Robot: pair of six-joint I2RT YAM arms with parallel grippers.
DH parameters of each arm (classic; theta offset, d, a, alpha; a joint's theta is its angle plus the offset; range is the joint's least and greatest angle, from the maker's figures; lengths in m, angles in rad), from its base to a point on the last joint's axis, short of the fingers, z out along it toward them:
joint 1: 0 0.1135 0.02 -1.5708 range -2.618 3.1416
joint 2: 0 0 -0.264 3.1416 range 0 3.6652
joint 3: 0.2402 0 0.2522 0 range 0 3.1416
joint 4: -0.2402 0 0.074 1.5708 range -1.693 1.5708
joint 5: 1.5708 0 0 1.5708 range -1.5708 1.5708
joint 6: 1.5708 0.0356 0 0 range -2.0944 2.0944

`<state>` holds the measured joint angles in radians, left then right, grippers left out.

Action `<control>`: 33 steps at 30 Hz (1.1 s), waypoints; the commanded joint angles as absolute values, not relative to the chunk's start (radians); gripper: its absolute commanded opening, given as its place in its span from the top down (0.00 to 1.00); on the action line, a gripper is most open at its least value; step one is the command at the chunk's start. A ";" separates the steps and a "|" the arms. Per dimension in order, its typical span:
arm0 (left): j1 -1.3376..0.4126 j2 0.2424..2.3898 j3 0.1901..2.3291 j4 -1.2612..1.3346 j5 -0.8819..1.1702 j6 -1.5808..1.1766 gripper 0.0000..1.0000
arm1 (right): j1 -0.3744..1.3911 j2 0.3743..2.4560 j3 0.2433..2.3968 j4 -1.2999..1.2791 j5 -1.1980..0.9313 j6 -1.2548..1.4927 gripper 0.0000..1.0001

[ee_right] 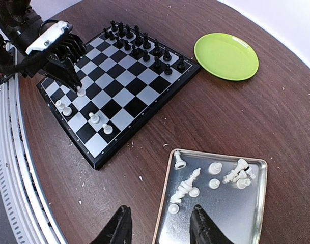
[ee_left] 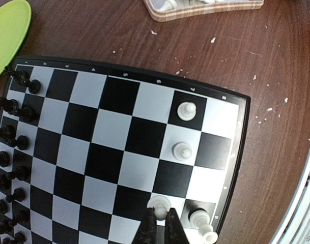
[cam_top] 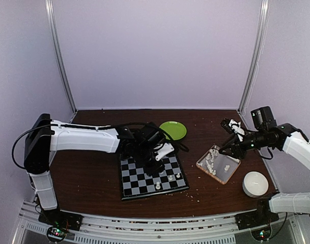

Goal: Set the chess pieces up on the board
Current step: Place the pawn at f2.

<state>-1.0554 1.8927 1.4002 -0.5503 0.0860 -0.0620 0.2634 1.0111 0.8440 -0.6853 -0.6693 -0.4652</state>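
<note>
The chessboard (cam_top: 144, 175) lies at table centre, with black chessmen along its far edge and white chessmen near its front edge. My left gripper (ee_left: 160, 219) is shut on a white pawn (ee_left: 159, 204) that stands on a pale square near the board's front edge. Other white pieces stand at the same side (ee_left: 186, 110) (ee_left: 182, 151) (ee_left: 199, 217). In the right wrist view the board (ee_right: 119, 86) and the left gripper (ee_right: 68, 76) also show. My right gripper (ee_right: 160, 226) is open and empty above the near edge of the tray (ee_right: 256, 203), which holds several loose white pieces (ee_right: 188, 188).
A green plate (cam_top: 173, 130) sits behind the board. A white round bowl (cam_top: 255, 183) stands at the front right, near the tray (cam_top: 231, 173). Crumbs are scattered on the brown table between board and tray.
</note>
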 commanded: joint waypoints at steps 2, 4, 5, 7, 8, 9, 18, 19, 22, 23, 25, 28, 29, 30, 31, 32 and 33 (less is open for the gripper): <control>-1.057 1.931 1.397 -0.524 0.071 -0.034 0.98 | 0.259 1.026 0.835 -0.671 -0.651 -0.469 0.61; -1.060 1.943 1.396 -0.522 0.087 -0.031 0.97 | 0.259 1.033 0.837 -0.676 -0.650 -0.474 0.61; -1.061 1.947 1.395 -0.522 0.089 -0.030 0.97 | 0.259 1.035 0.837 -0.676 -0.650 -0.478 0.61; -1.065 1.954 1.390 -0.517 0.088 -0.027 0.98 | 0.259 1.036 0.838 -0.675 -0.647 -0.480 0.61; -1.066 1.955 1.385 -0.512 0.091 -0.026 0.97 | 0.259 1.038 0.838 -0.673 -0.647 -0.481 0.61; -1.067 1.957 1.382 -0.504 0.098 -0.026 0.97 | 0.259 1.040 0.838 -0.674 -0.647 -0.480 0.61; -1.085 1.995 1.405 -0.485 0.135 -0.022 0.97 | 0.259 1.046 0.838 -0.678 -0.650 -0.484 0.61; -1.086 1.999 1.408 -0.485 0.137 -0.020 0.97 | 0.259 1.048 0.839 -0.678 -0.650 -0.485 0.61; -1.089 2.008 1.415 -0.485 0.135 -0.020 0.96 | 0.259 1.046 0.839 -0.680 -0.650 -0.486 0.61; -1.089 2.010 1.416 -0.484 0.134 -0.021 0.95 | 0.259 1.046 0.839 -0.680 -0.650 -0.486 0.61; -1.089 2.013 1.419 -0.485 0.128 -0.023 0.94 | 0.259 1.046 0.839 -0.681 -0.650 -0.488 0.61; -1.089 2.017 1.423 -0.485 0.125 -0.023 0.94 | 0.259 1.046 0.838 -0.683 -0.652 -0.488 0.61; -1.089 2.018 1.424 -0.487 0.123 -0.023 0.94 | 0.259 1.046 0.839 -0.682 -0.652 -0.489 0.61; -1.089 2.019 1.425 -0.489 0.120 -0.024 0.94 | 0.259 1.046 0.839 -0.683 -0.653 -0.488 0.61; -1.089 2.020 1.425 -0.490 0.114 -0.023 0.93 | 0.259 1.046 0.837 -0.684 -0.653 -0.488 0.61; -1.089 2.019 1.425 -0.492 0.109 -0.025 0.92 | 0.259 1.047 0.838 -0.684 -0.653 -0.489 0.61; -1.089 2.018 1.425 -0.492 0.106 -0.025 0.90 | 0.259 1.048 0.838 -0.684 -0.655 -0.489 0.61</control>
<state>-1.0840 1.9976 1.4025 -0.4980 0.1184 -0.0334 0.2630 1.0447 0.8440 -0.6842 -0.6571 -0.4759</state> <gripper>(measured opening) 0.078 0.390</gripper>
